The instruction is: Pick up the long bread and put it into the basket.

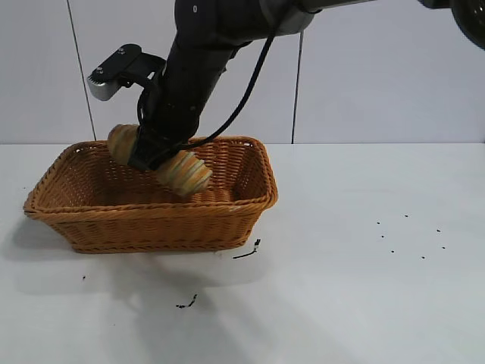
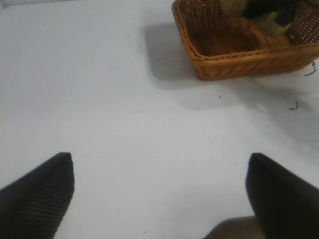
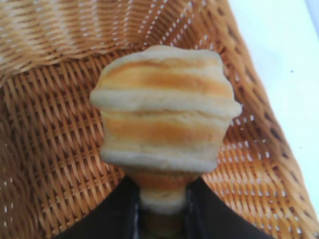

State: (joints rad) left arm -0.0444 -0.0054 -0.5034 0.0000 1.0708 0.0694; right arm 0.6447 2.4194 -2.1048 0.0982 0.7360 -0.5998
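Note:
The long bread (image 1: 186,173), tan with pale twisted ridges, hangs tilted over the inside of the orange-brown wicker basket (image 1: 151,227) at the table's left. My right gripper (image 1: 151,155) reaches down from above and is shut on the loaf's middle. In the right wrist view the bread (image 3: 164,114) sticks out from between the black fingers (image 3: 124,209) of the right gripper (image 3: 163,194), with the basket's woven floor (image 3: 50,149) below it. My left gripper (image 2: 159,169) hovers open over bare table, away from the basket (image 2: 239,59), with nothing between its fingers.
Small black scraps (image 1: 246,252) lie on the white table just in front of the basket, another scrap (image 1: 187,303) lies nearer the front, and tiny specks (image 1: 409,235) dot the right side. A pale wall stands behind the table.

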